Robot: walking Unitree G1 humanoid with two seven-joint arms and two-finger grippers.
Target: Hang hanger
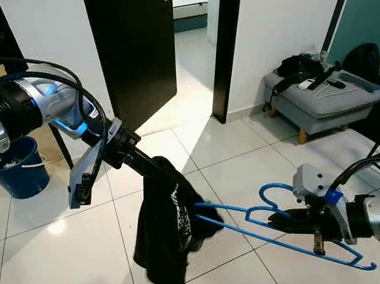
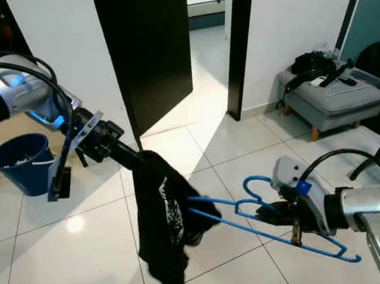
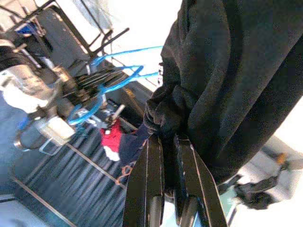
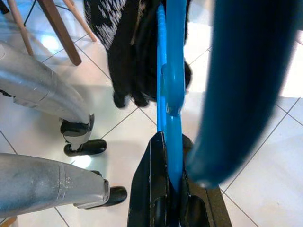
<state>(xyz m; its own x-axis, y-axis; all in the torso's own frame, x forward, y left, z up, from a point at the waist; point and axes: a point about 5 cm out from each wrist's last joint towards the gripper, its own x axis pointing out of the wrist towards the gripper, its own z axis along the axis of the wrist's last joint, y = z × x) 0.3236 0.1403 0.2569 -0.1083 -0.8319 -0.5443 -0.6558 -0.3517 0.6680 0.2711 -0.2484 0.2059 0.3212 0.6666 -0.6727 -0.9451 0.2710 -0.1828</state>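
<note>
Presently, the blue hanger (image 1: 283,226) is held level above the floor, clamped in the right gripper (image 1: 284,221), its long axis pointed into the black garment (image 1: 169,226) pinched by the left gripper (image 1: 149,166).

I have both arms reaching inward: my left gripper (image 1: 152,168) is pinched tight on cloth, my right gripper (image 1: 277,221) clamped around a bar.

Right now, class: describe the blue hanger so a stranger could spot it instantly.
Over the white tiled floor, between the robot's two arms, the blue hanger is clamped flat in the right gripper. One end pokes into the black garment held by the left gripper; it's thin, bright-blue wire.
</note>
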